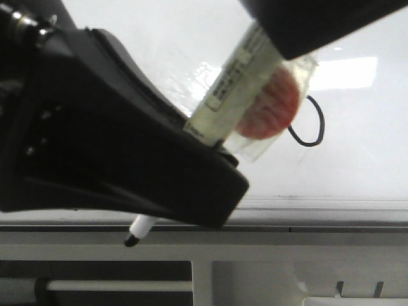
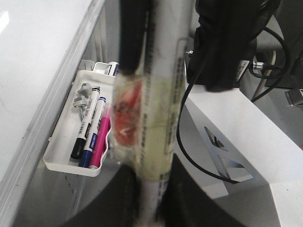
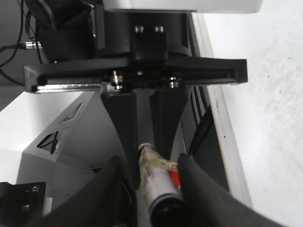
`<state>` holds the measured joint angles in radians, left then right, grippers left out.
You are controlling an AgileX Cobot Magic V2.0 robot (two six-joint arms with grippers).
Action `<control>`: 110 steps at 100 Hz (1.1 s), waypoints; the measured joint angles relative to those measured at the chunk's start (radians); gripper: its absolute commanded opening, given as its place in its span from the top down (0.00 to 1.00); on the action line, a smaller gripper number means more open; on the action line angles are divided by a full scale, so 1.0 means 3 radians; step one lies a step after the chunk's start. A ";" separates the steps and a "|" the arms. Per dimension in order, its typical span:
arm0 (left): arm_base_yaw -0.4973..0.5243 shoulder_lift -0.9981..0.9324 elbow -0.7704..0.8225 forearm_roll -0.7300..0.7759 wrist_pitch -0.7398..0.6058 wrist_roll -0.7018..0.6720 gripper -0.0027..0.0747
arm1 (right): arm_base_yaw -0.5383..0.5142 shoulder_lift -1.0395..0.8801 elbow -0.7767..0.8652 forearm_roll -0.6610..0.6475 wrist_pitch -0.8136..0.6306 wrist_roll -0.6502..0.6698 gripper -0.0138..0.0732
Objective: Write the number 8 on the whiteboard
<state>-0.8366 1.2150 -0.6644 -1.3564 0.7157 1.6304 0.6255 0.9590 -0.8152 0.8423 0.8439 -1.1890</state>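
The whiteboard (image 1: 159, 38) fills the back of the front view. It also shows in the left wrist view (image 2: 28, 56) and the right wrist view (image 3: 265, 94). Of the number 8 (image 1: 317, 124) only a black curved stroke shows; the rest is hidden behind the marker. My left gripper (image 1: 213, 150) is shut on a tape-wrapped marker (image 1: 229, 89) with a red patch, its black tip (image 1: 131, 240) pointing down-left below the board's rail. The left wrist view shows that same grip (image 2: 154, 175). My right gripper (image 3: 158, 175) straddles the marker's other end (image 3: 158, 189), with a gap on one side.
A grey rail (image 1: 319, 207) runs under the board, with a cream panel (image 1: 255, 255) below it. A white tray (image 2: 61, 161) below the rail holds black, blue and pink pens. A black cable (image 2: 182, 142) hangs beside a white stand (image 2: 236, 127).
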 measured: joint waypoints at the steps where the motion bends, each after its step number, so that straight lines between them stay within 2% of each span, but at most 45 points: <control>1: 0.0000 0.0000 0.0000 -0.0007 0.0000 -0.0011 0.99 | 0.0000 -0.0007 0.0000 -0.0008 -0.0018 0.0000 0.32; 13: 0.0000 0.0000 0.0000 0.0000 0.0032 -0.0182 0.99 | -0.0075 -0.0188 0.0000 -0.0031 -0.0242 0.0000 0.32; 22: 0.0000 0.0000 -0.0002 0.0028 0.0040 -0.0290 0.99 | -0.0182 -0.0380 0.0000 -0.0031 -0.0438 0.0000 0.39; 27: 0.0000 0.0000 -0.0002 0.0026 0.0040 -0.0354 0.99 | -0.0272 -0.0516 0.0000 -0.0031 -0.0536 0.0000 0.46; 34: 0.0000 0.0000 -0.0002 0.0034 0.0010 -0.0440 0.99 | -0.0386 -0.0675 0.0000 -0.0031 -0.0637 0.0000 0.62; 44: 0.0000 0.0000 -0.0002 0.0016 -0.0114 -0.0553 0.99 | -0.0529 -0.0855 0.0000 -0.0031 -0.0709 0.0000 0.92; 58: 0.0000 0.0000 -0.0002 -0.0182 -0.0491 -0.0714 0.99 | -0.0668 -0.1003 0.0000 -0.0031 -0.0710 0.0000 0.91; 91: 0.0000 0.0002 -0.0002 -0.1173 -0.1756 -0.0776 0.99 | -0.0758 -0.1018 0.0000 -0.0031 -0.0752 0.0000 0.91; 110: 0.0000 0.0113 -0.0002 -0.1370 -0.1969 -0.0784 0.99 | -0.0758 -0.1018 0.0000 -0.0033 -0.0819 0.0000 0.91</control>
<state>-0.8366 1.2489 -0.6649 -1.7675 0.1250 1.3951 0.3982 0.6536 -0.8152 0.8325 0.5983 -1.1890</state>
